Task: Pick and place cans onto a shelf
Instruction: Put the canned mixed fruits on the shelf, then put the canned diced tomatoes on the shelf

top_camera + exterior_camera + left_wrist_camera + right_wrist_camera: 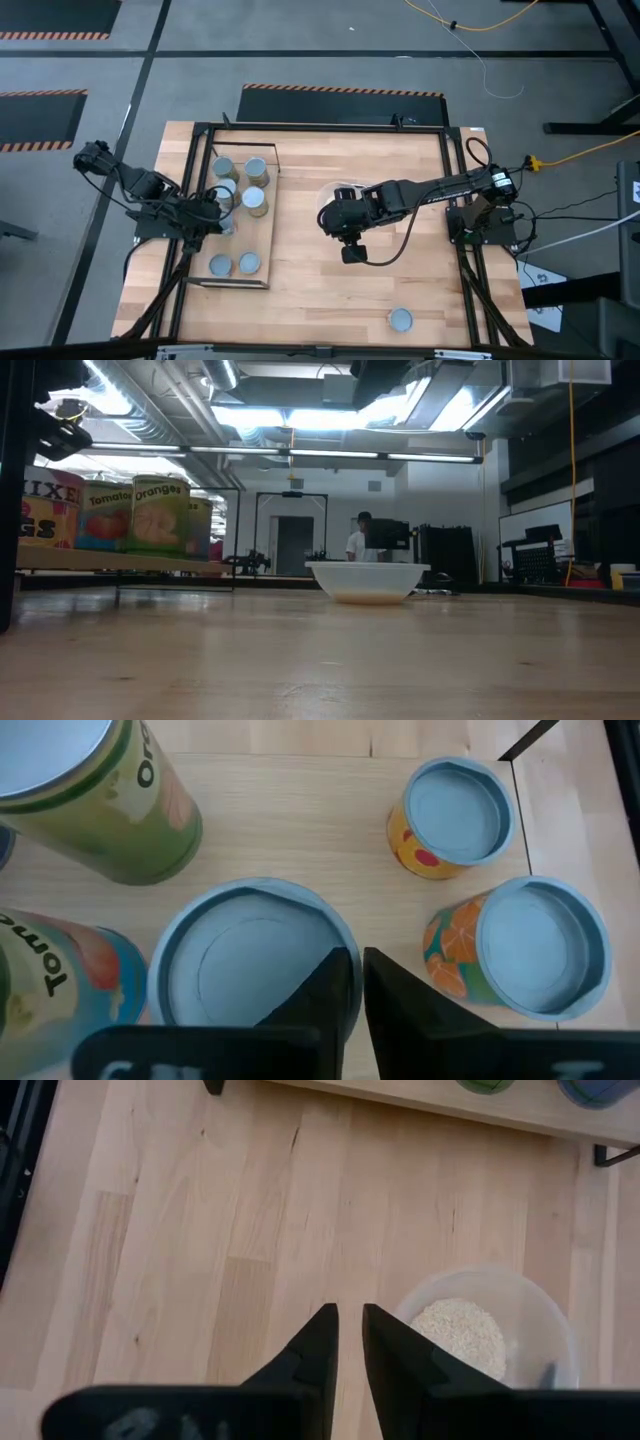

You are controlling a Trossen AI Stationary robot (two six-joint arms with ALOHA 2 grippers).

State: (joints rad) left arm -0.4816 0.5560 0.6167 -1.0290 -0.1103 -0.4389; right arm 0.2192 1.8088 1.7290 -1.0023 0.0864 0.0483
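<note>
light-wood tabletop [330, 250] framed by dark rails fills the high view, with grey floor and striped hazard markings around it; the low view looks across the planks into a workshop room where a person stands far off. the shelf [262, 225], a pale board inside a thin black wire frame, lies on the left part of the tabletop and carries most of the cans in loose clusters, presumably so each new one has a free spot beside the others. the left hand [222, 215] hovers over the shelf's near-middle, directly above a blue-grey can top [255, 965]; its fingers stand only a narrow slit apart with the can's rim between them, which suggests a can just set down or a lift-off about to follow. around it the left wrist view shows an oranges can [520, 960], a yellow-sided can [455, 820], a green oranges can [95, 800] and a tomato can [60, 975], all upright and apart from one another. the right hand [352, 245] waits over bare tabletop just beside the clear bowl of pale grains [485, 1335], fingers narrow and empty. one lone can [400, 320] stands near the front edge, well apart from the shelf, and likely remains to be fetched.
</note>
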